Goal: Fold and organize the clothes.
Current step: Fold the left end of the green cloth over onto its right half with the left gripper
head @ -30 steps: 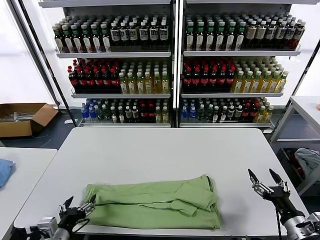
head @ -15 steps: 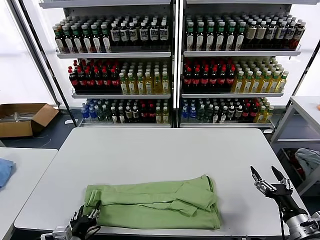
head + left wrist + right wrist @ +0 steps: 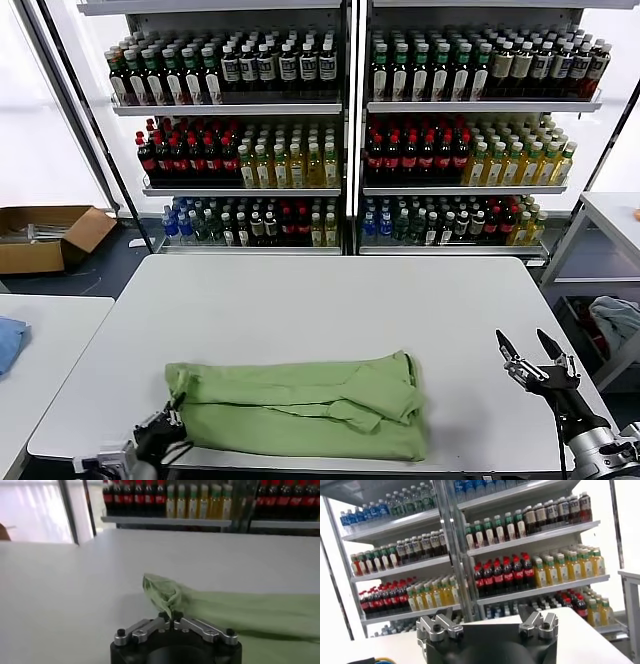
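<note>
Bare white tabletop [image 3: 330, 300] ahead of both grippers, unobstructed up to the far edge. Folded light green cotton shirt [image 3: 300, 405] spread inboard of the left gripper [image 3: 160, 437], one corner pinched between its closed fingers. Open-fingered right gripper [image 3: 530, 358] well apart from the cloth, bare surface between. Tall bottle-stocked shelving [image 3: 350, 130] beyond the table.

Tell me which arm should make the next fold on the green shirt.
Left. Its tool is already shut on the left corner of the green shirt at the table's near edge. The right tool hovers open, off to the right, apart from the fabric.
</note>
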Robot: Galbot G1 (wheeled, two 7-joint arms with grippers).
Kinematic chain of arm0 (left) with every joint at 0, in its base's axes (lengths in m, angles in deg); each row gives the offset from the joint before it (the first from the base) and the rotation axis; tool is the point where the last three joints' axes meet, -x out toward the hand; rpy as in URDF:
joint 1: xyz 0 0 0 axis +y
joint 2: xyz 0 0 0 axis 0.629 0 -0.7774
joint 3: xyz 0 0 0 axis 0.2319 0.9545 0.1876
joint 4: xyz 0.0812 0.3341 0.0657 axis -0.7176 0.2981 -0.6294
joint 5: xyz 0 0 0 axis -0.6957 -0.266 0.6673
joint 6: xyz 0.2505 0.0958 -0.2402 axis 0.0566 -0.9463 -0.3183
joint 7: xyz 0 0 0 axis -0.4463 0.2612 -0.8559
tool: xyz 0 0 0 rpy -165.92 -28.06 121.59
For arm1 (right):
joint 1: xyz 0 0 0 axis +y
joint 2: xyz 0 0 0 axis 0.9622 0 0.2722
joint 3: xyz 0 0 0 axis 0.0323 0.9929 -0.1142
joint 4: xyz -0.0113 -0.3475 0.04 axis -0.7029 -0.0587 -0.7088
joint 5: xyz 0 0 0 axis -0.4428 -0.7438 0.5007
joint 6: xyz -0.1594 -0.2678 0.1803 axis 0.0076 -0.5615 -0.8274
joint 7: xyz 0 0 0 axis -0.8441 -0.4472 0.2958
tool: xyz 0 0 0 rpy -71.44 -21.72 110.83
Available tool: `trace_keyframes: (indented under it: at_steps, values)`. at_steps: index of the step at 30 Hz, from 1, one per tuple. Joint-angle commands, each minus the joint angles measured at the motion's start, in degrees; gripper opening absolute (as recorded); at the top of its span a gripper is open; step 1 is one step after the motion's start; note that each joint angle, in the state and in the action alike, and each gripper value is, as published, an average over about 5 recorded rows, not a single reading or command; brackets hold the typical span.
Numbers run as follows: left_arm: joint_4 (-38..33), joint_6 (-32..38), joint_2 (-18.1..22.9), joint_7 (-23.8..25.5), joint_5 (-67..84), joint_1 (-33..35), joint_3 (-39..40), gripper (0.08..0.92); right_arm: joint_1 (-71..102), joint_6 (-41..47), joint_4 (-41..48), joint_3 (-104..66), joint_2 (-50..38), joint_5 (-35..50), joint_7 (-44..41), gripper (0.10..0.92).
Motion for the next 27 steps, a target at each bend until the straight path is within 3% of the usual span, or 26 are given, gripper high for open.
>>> trace_keyframes:
  at_steps: [1,8,12,15,20,27]
  values:
    - [2.00,0.12,-10.42,1.42,8.38,-3.07,-21.00,0.090,-0.20,0.02,-0.24,0.59,0.07,0.26,-0.16,0.823]
    - [12.81,0.66,-19.63,5.31,12.82,-3.82,-30.83,0.088,0.12,0.18,-0.92,0.62,-0.29,0.38,-0.01,0.823]
    - [10.88,0.87,-20.94,5.71,13.23,-4.31,-31.09,0.088,0.23,0.35,-1.43,0.57,-0.30,0.35,0.10,0.823]
    - [4.07,0.39,-18.21,5.33,13.29,-4.13,-27.91,0.088,0.29,0.47,-1.80,0.56,-0.14,0.25,0.17,0.823]
    - [-8.05,0.03,-9.55,3.50,10.33,-3.40,-15.88,0.088,0.68,0.66,-2.35,0.47,0.16,-0.02,0.10,0.823]
    - [-9.95,2.72,-0.89,2.54,-1.04,-3.15,4.16,0.088,1.44,0.65,-1.89,0.43,0.30,-0.63,-0.13,0.823]
